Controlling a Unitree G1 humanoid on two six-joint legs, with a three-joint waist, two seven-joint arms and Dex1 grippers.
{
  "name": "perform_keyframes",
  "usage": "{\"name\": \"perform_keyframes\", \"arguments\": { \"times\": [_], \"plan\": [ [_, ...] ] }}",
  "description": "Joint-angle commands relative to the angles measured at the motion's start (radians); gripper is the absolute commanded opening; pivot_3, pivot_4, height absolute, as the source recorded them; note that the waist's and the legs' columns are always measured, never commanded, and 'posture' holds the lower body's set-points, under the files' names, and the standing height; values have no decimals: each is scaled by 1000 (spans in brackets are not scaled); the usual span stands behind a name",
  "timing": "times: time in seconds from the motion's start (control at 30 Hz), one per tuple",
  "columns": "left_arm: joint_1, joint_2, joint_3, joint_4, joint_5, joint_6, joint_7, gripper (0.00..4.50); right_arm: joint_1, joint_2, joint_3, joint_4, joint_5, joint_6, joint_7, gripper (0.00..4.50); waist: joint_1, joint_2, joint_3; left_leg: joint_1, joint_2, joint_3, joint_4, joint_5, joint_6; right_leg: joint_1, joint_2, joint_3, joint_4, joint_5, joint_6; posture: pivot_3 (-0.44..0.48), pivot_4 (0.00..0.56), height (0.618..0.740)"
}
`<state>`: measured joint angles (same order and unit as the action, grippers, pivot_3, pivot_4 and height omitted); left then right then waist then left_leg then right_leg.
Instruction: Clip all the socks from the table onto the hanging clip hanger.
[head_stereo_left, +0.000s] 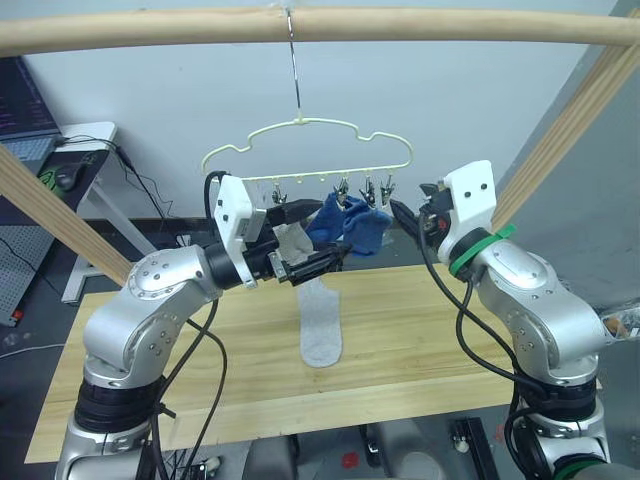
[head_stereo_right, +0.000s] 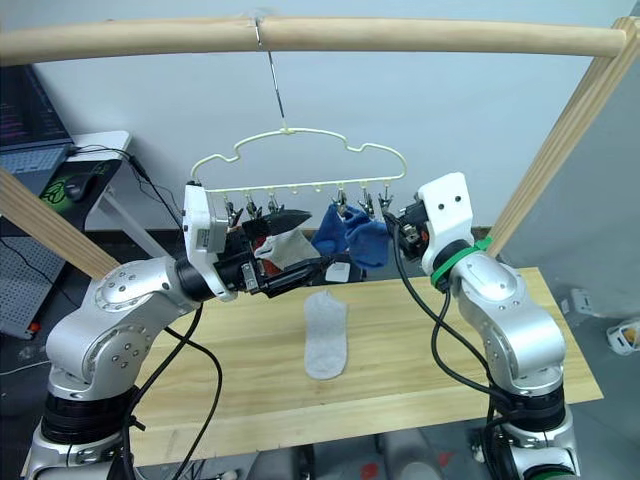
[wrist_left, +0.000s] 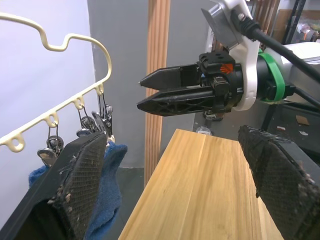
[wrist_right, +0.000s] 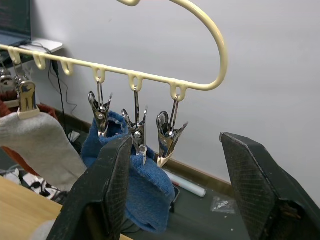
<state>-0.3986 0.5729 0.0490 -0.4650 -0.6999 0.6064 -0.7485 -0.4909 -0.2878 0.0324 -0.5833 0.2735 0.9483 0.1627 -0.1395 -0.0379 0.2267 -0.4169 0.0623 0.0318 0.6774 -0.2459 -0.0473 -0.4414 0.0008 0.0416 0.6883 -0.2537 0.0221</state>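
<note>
On the desk (head_stereo_left: 420, 330) one grey sock (head_stereo_left: 321, 322) lies lengthwise, toe toward the robot, just below the left pincer (head_stereo_left: 310, 240), which is wide and nearer than the wide, empty right pincer (wrist_left: 150, 92) by the blue socks (head_stereo_left: 350, 225) on the hanger (head_stereo_left: 300, 125).

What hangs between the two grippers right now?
In the left eye view, the blue knit socks hang clipped to the pale yellow clip hanger, between the left gripper and right gripper.
</note>
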Motion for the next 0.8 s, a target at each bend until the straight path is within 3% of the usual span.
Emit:
{"name": "perform_keyframes", "arguments": {
  "times": [0.03,0.13,0.27,0.8],
  "plan": [
    [-12,-2,-6,-17,8,-12,3,4458,-17,21,-2,-7,-20,-8,-29,2928,0,0,0,0,0,0,0,0,0,0,0,0,0,0,0,-173,182,735],
    [-13,-4,-15,-15,20,-18,-1,4485,-17,46,6,12,-35,-16,-45,2744,0,0,0,0,0,0,0,0,0,0,0,1,1,0,0,-172,184,735],
    [-16,-4,-22,-10,36,-22,-7,4500,-21,75,19,35,-54,-22,-69,1638,0,0,0,0,0,0,0,0,0,0,0,1,1,0,0,-168,188,735],
    [-23,8,-20,14,77,-30,-36,4500,-46,185,19,133,-110,-55,-124,1638,0,0,0,0,0,-1,0,0,0,0,0,1,0,0,0,-157,185,735]
  ]
}}
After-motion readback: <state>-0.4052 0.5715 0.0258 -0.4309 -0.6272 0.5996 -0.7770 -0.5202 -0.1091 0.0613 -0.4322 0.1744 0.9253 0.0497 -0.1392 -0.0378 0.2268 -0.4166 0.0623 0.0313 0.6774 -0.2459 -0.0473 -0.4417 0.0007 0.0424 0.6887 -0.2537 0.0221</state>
